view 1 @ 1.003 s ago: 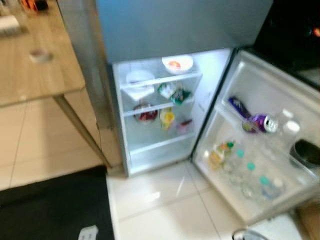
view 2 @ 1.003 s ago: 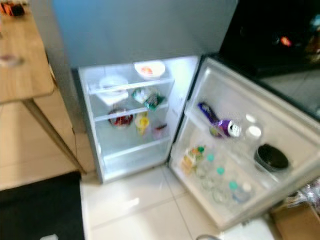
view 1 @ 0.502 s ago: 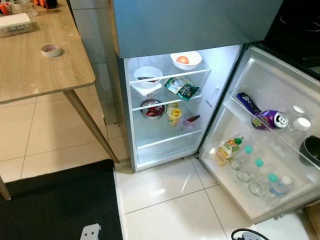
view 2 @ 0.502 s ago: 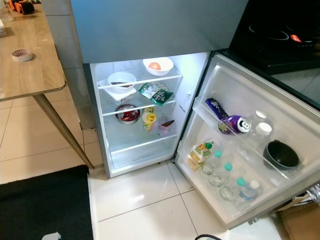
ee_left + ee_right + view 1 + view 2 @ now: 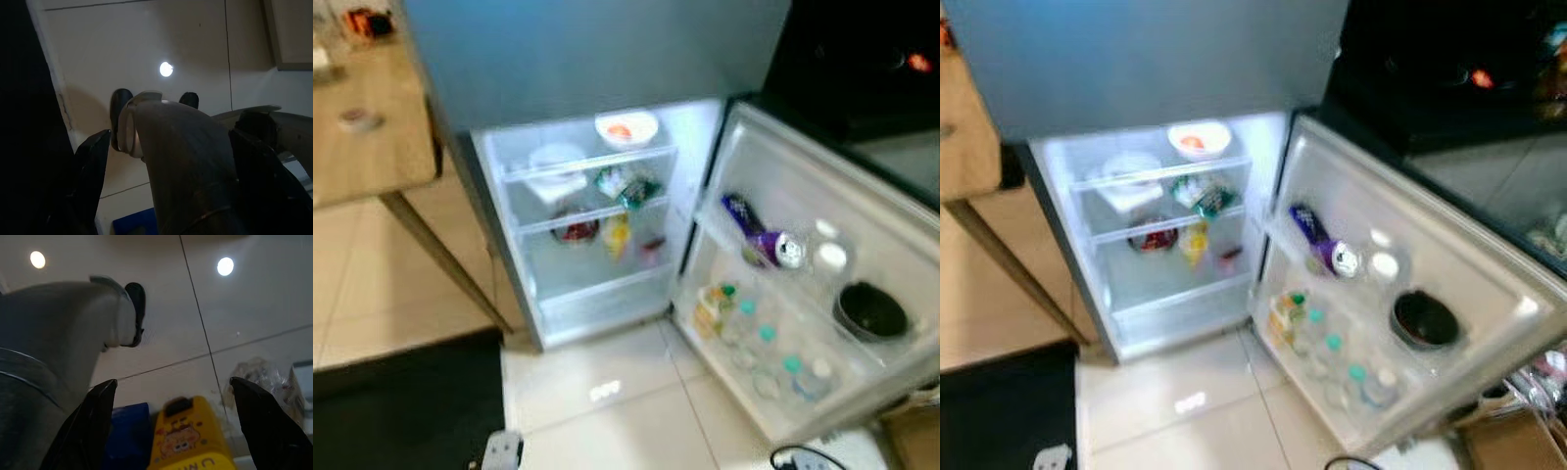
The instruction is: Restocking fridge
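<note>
Nearest you, both arms are moving over the pale tiled floor: the left gripper has its black fingers spread wide apart, and so does the right gripper, above a yellow carton. Beyond a black mat, the grey fridge stands open. Its white door holds clear bottles, a purple can and a black bowl; farther in, the shelves carry a white bowl.
</note>
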`<state>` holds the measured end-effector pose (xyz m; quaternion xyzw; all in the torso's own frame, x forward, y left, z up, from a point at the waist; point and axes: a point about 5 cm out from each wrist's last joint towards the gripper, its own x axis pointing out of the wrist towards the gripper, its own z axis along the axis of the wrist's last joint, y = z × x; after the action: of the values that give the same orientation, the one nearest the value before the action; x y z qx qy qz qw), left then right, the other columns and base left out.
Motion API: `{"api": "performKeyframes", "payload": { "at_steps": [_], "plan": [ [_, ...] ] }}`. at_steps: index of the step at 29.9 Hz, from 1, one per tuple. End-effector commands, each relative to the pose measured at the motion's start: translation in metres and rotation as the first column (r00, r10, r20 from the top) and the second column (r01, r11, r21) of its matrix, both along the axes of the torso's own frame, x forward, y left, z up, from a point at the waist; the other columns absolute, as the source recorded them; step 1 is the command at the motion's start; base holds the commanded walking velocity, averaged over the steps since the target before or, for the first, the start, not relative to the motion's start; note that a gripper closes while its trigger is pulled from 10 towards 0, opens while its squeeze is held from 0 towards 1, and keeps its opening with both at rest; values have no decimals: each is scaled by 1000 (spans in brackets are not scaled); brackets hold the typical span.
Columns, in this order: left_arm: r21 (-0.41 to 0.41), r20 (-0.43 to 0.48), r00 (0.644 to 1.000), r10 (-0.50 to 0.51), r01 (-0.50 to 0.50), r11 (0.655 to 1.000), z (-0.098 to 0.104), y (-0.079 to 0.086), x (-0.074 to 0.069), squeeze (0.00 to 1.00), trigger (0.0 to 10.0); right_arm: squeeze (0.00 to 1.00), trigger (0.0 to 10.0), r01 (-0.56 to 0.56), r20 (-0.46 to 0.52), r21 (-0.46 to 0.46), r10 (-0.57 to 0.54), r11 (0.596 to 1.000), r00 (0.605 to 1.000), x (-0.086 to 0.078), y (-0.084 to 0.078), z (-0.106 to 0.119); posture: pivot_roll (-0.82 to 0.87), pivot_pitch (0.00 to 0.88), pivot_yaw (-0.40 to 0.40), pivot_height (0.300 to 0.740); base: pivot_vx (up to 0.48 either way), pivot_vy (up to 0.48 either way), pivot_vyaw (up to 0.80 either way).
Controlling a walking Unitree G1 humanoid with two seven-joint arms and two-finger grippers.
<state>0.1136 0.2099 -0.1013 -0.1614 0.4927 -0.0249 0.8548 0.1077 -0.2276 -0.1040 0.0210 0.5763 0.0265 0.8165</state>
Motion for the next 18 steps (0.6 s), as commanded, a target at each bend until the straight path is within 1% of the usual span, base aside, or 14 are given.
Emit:
{"api": "performKeyframes", "payload": {
  "at_steps": [1,11,15,18],
  "plan": [
    [-16,-61,998,-10,9,1000,-5,-4,-15,0,10000,0,10000,-8,-22,-2,8,1000,1000,-7,-1,-2,59,50,-66,740,0,0,-606],
    [-16,-59,998,-23,22,1000,-5,-5,-15,0,10000,0,10000,-10,-19,-5,9,1000,1000,-6,-4,-1,54,45,-67,740,0,0,-610],
    [-25,-57,998,-33,31,999,-5,-6,-15,0,10000,0,10000,11,-9,-1,-11,1000,1000,-5,-5,0,53,40,-68,740,0,0,-594],
    [-40,-57,997,-43,41,998,-5,-7,-15,0,10000,0,10000,17,-3,-4,-17,1000,1000,-3,-5,1,53,40,-68,740,0,-421,0]
  ]
}}
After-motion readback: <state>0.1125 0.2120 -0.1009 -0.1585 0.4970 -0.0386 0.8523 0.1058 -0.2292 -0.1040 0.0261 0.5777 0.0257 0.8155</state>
